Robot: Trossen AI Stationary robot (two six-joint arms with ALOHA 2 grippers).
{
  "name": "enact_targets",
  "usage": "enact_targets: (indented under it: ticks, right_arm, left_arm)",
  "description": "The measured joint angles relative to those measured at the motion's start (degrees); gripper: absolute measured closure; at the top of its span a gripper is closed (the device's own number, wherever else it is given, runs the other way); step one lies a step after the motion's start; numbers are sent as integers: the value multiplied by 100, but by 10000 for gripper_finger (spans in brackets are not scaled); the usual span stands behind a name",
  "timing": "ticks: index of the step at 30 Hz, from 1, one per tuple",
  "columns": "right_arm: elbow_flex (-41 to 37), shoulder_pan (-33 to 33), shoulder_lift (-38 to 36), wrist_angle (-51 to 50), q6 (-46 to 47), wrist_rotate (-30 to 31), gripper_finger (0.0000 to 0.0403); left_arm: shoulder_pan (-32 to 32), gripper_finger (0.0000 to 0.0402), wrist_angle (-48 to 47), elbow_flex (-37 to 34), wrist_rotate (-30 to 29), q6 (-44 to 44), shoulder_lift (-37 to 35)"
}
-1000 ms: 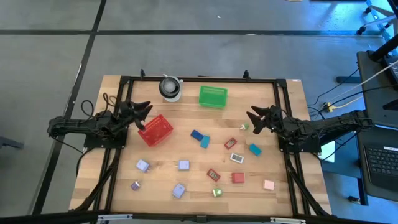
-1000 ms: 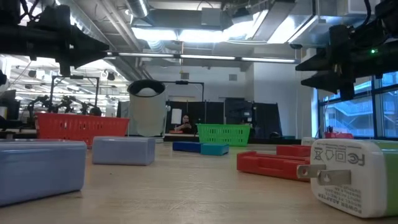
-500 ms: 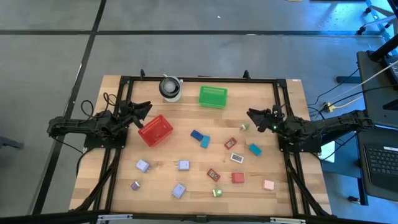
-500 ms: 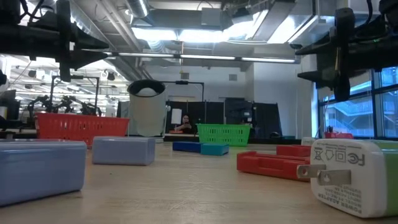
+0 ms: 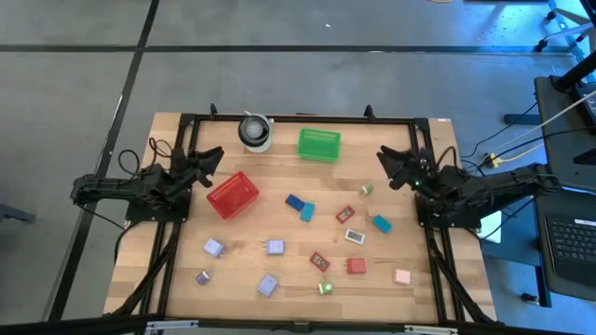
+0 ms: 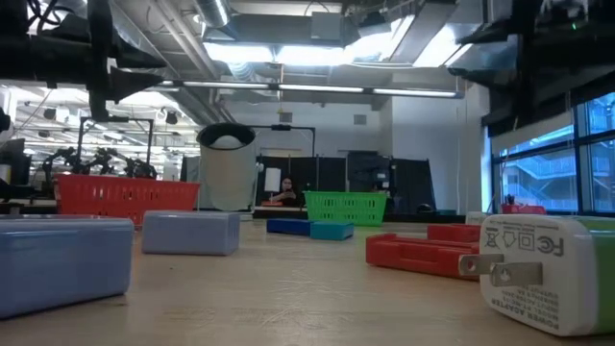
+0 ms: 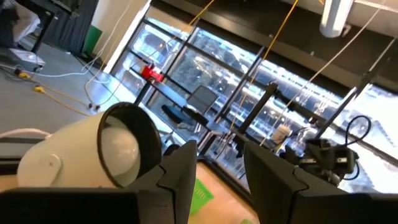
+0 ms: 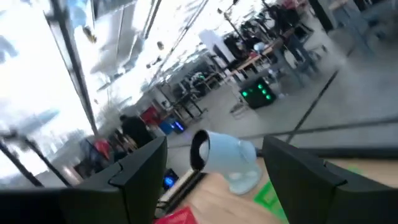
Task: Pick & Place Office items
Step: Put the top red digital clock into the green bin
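The office items lie scattered on the wooden table: lavender blocks (image 5: 213,247) (image 5: 275,247) (image 5: 267,285), a blue piece (image 5: 294,201), teal pieces (image 5: 306,212) (image 5: 380,223), red pieces (image 5: 345,214) (image 5: 357,266), a pink one (image 5: 402,276), and a green one (image 5: 326,288). In the low view a white charger (image 6: 538,274) lies nearest. My left gripper (image 5: 212,155) (image 7: 217,180) hovers open above the red mesh basket's far left side. My right gripper (image 5: 384,154) (image 8: 214,180) hovers open near the table's right edge, beyond a small green piece (image 5: 367,189). Neither holds anything.
The red mesh basket (image 5: 233,194) stands left of centre. The green rectangular basket (image 5: 318,144) and a white cylinder with a dark rim (image 5: 254,131) stand at the far edge. A black frame (image 5: 298,118) borders the table. Bare wood lies between the baskets and the pieces.
Both grippers have risen and drawn back toward the far edge. The right one rose toward the top of the low view. Both stayed open. No piece has moved.
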Motion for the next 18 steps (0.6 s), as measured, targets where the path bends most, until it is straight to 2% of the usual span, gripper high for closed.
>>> enact_targets:
  ticks: [4,8,10,13,18]
  right_arm:
    - [809,-7,324,-1362,-594,-226,135]
    - [1682,-91,821,-3419,-774,-1150,135]
    - [2037,-170,1107,-4140,-845,-1688,135]
    - [2340,-300,1546,-4726,-1189,-2591,135]
    - [2408,-577,2224,-4868,-1904,-3999,135]
  left_arm:
    - [0,271,-18,0,-10,2,2]
    - [0,264,-18,0,-10,0,2]
    - [0,256,3,0,-10,0,2]
    - [0,243,55,0,-12,0,2]
    - [0,220,80,0,-17,0,2]
